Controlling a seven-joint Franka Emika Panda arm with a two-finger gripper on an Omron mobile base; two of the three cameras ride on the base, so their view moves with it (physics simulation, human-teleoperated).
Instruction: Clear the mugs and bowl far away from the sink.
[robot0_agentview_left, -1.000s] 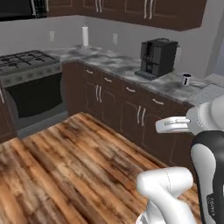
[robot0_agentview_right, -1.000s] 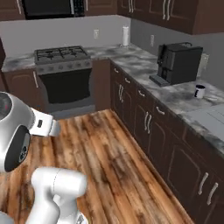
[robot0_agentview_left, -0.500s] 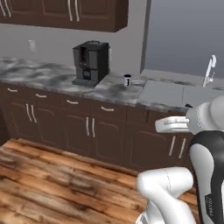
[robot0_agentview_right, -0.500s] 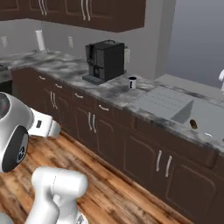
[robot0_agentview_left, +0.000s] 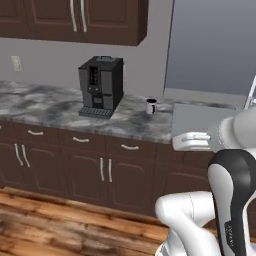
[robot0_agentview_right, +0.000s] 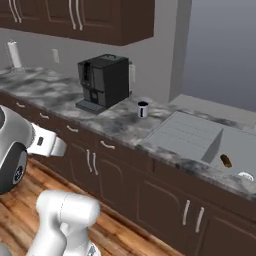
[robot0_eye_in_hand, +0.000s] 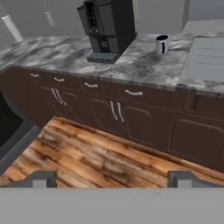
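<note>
A kitchen with dark cupboards and a grey marble counter (robot0_eye_in_hand: 131, 65). The end effector (robot0_eye_in_hand: 111, 177) hangs over the wood floor (robot0_eye_in_hand: 87, 153) with its two fingers wide apart and nothing between them. None of the clearing looks done yet. The white mug (robot0_eye_in_hand: 162, 44) with a dark rim stands far ahead of the end effector and a bit to the right, just beside the sink (robot0_agentview_right: 235, 150). The black coffee machine (robot0_eye_in_hand: 107, 26) is ahead too. Nothing blocks the way.
</note>
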